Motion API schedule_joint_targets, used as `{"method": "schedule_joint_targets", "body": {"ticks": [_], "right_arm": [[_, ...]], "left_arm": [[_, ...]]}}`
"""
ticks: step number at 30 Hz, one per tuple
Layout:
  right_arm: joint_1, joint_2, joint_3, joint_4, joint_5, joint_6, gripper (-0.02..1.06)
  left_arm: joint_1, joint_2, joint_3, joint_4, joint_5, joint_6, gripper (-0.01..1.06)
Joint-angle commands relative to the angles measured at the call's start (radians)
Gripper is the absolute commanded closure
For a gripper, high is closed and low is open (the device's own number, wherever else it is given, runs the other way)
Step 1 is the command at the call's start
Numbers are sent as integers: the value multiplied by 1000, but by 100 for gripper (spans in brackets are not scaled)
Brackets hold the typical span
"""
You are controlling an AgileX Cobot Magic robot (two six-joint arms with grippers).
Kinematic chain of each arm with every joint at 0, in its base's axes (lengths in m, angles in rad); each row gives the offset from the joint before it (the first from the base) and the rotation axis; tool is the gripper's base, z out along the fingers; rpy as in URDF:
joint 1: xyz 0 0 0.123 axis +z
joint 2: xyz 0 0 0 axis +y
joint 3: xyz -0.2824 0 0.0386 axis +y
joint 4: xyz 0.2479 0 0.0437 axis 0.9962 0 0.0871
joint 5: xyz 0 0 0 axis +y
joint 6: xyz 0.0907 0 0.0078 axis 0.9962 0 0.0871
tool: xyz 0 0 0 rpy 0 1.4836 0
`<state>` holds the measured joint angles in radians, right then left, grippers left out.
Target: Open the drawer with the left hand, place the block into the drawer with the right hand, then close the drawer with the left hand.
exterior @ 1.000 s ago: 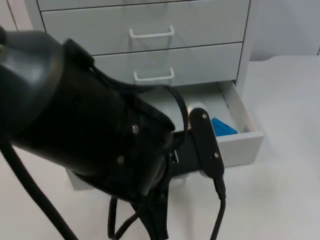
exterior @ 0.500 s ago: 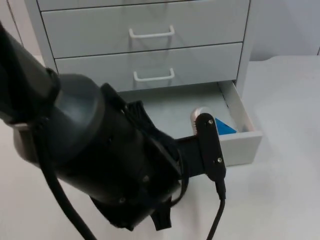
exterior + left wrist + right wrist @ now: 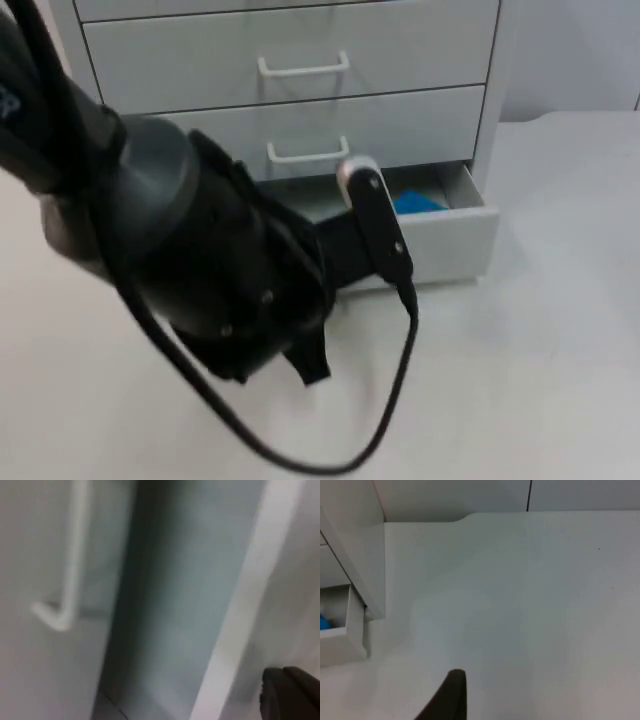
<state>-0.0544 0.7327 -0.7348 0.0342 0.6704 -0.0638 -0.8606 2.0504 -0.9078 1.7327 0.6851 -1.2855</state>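
Drawer (image 3: 440,232) first — the bottom one of the white cabinet (image 3: 300,70) stands partly open, its front panel running parallel to the cabinet face. Inside it lies the blue block (image 3: 415,203), near the right end, just behind the front panel; the right wrist view catches a sliver of blue there too.

Left arm (image 3: 190,260) reaches across the table, its gripper against the drawer front, its fingers shut. By my reading the closing push goes straight back toward the cabinet — the left arm is the nearer one.

Right gripper (image 3: 451,700) waits over bare table (image 3: 520,605), well apart from the cabinet's side; its finger spread cannot be told.
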Motion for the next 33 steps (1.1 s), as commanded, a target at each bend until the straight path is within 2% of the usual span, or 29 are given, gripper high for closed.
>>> {"method": "schedule_joint_targets", "body": {"ticks": [1, 5, 9, 26, 28, 31, 32, 33], "right_arm": [[-5, -5, 6, -8, -16, -9, -1], [-5, -5, 6, -9, -21, -9, -1], [-5, -5, 6, -13, -27, -9, -1], [-5, -3, 6, -13, -55, -9, -1], [-5, -3, 6, -11, -55, -9, -1], [-5, -3, 6, -11, -57, -9, -1], [-5, -3, 6, -11, -57, -9, -1], [-5, -3, 6, -11, -57, -9, -1]], "left_arm": [[41, -3, -29, 12, 27, -20, 105], [126, 8, -97, 12, -46, -13, 105], [166, 47, -140, 12, -56, 7, 105], [187, 113, -225, 12, -31, 21, 105], [187, 113, -225, 12, -7, 13, 105], [165, 107, -225, -150, 8, 110, 105], [165, 107, -225, -150, 8, 110, 105], [150, 99, -225, -225, 6, 180, 105]]}}
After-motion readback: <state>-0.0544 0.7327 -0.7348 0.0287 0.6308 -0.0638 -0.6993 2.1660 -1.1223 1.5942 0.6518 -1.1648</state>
